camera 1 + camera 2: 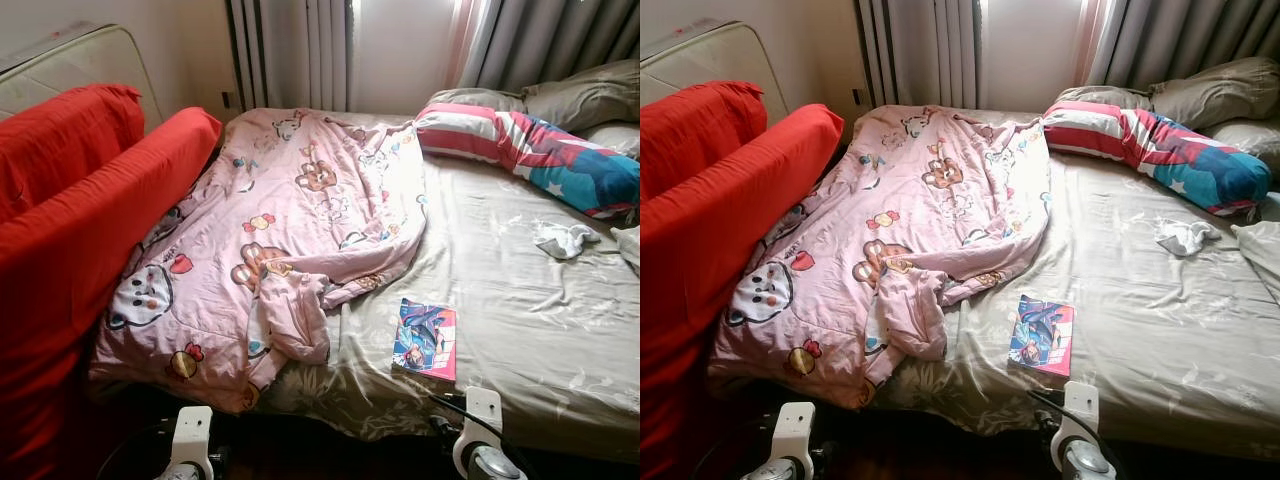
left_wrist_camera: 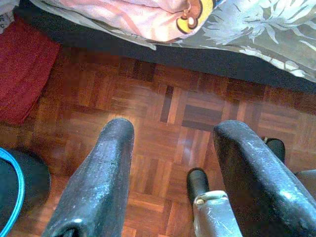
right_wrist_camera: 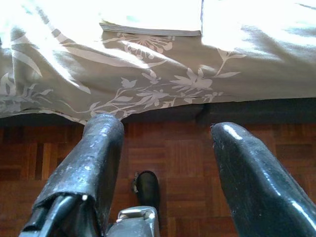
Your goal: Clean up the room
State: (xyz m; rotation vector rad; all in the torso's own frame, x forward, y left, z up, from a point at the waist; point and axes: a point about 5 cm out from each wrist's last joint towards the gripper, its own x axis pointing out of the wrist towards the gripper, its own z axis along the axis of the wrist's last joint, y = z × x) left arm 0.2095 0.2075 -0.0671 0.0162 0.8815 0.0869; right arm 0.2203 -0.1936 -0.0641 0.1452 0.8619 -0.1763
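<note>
A crumpled pink cartoon quilt [image 1: 290, 220] covers the left half of the bed, whose grey floral sheet [image 1: 520, 320] is rumpled. A colourful book [image 1: 426, 339] lies flat near the bed's front edge. Toward the right side sits a small white cloth [image 1: 563, 240]. My left gripper [image 2: 173, 133] hangs open over the parquet floor below the quilt's corner [image 2: 138, 17]. Low in front of the bed, beneath the book's edge [image 3: 148, 27], my right gripper [image 3: 165, 131] is open and holds nothing.
Big red cushions [image 1: 90, 220] stand against the bed's left side, with a pale mattress [image 1: 80, 60] leaning behind them. A striped bolster [image 1: 540, 150] and grey pillows [image 1: 585, 95] lie at the head. A blue-rimmed dark object [image 2: 15, 182] sits on the floor.
</note>
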